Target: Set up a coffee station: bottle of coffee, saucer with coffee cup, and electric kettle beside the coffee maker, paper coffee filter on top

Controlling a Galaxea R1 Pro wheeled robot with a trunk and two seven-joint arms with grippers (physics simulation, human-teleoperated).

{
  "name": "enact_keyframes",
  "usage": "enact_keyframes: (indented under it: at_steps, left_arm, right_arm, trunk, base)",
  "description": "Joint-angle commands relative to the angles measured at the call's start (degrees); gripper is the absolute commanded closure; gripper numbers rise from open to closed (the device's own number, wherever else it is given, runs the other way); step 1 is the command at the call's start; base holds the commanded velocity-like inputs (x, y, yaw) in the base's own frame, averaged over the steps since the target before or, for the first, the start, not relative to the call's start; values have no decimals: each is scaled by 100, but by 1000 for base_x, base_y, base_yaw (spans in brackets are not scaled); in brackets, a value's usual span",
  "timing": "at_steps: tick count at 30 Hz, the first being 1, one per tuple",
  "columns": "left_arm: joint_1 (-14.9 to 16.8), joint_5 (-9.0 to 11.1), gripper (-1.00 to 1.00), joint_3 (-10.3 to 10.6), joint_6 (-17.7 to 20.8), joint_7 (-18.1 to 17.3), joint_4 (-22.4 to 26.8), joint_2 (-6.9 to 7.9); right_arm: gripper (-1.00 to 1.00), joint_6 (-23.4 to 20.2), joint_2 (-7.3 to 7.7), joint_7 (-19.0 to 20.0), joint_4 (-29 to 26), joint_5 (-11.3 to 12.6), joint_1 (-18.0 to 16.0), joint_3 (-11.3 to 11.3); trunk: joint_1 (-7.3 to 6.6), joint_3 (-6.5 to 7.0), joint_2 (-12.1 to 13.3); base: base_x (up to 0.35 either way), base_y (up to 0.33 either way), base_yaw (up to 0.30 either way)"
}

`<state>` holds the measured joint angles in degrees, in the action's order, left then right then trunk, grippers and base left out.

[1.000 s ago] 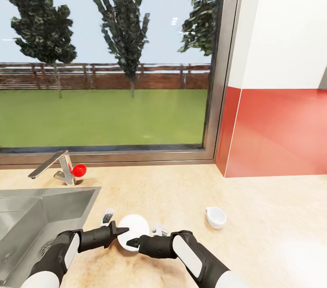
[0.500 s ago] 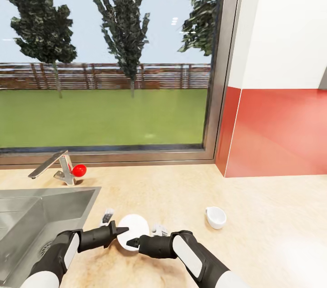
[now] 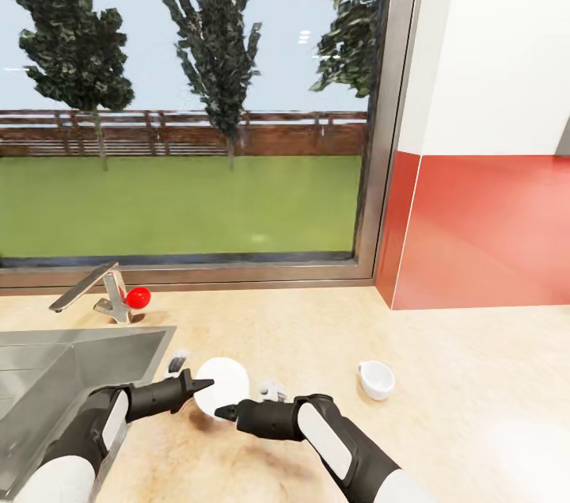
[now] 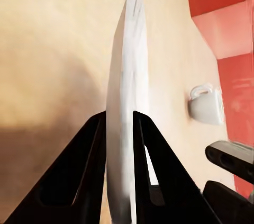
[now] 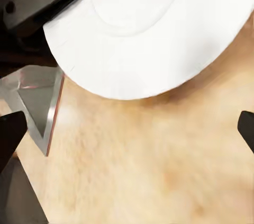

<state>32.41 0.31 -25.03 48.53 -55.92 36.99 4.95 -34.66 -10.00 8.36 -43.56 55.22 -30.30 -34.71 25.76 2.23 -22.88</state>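
Observation:
The saucer (image 3: 224,382) is a small white plate held tilted on edge just above the kitchen countertop (image 3: 317,329), right of the sink. My left gripper (image 3: 203,386) is shut on its rim. The left wrist view shows the saucer (image 4: 127,86) edge-on, pinched between the two black fingers (image 4: 84,166). My right gripper (image 3: 225,412) is open, just in front of and below the saucer, holding nothing. In the right wrist view the saucer (image 5: 143,33) sits ahead of its spread fingertips. The white coffee cup (image 3: 376,379) stands upright on the counter to the right, also seen as the cup (image 4: 205,105).
A steel sink (image 3: 47,376) fills the counter's left, its corner (image 5: 37,102) close to my left gripper. A faucet (image 3: 89,291) with a red knob (image 3: 138,297) stands behind it. A window runs along the back; a red-and-white wall (image 3: 483,234) closes the right.
My left gripper has carried the saucer a little left and farther from me. The right gripper has come off the saucer and shifted left. The cup has not moved.

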Motion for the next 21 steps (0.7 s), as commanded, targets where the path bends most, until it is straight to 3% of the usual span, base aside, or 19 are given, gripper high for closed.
enact_keyframes:
  at_steps: [1, 3, 5, 11, 17, 21]
  left_arm:
    - [57, -15, 100, -16, 40, -12, 0, 32]
    - [149, -10, 100, -32, 55, -22, 1, 126]
    - [209, 55, 100, -149, 73, -63, 6, 348]
    - [172, 661, 100, -264, 145, -256, 51, 867]
    - [158, 756, 100, -273, 173, -287, 58, 935]
    - [156, 768, 100, -274, 174, -288, 126, 937]
  right_arm:
    - [-100, -14, 0, 17, -36, -11, -3, -1]
    - [-100, -15, 0, 17, -77, -11, -3, -1]
    - [-100, -15, 0, 17, -125, -11, -3, 5]
    - [-100, -15, 0, 17, -257, -11, -3, 8]
    - [-100, -17, 0, 17, -454, -11, -3, 8]
    - [-100, -17, 0, 17, -454, -11, -3, 8]
  trunk:
    - [2, -3, -4]
    - [2, -3, -4]
    - [2, -3, -4]
    - [2, -3, -4]
    - [2, -3, -4]
    - [2, -3, -4]
  base:
    - [0, 0, 0]
    - [0, 0, 0]
    - [0, 0, 0]
    - [0, 0, 0]
    - [-11, 0, 0]
    - [-205, 0, 0]
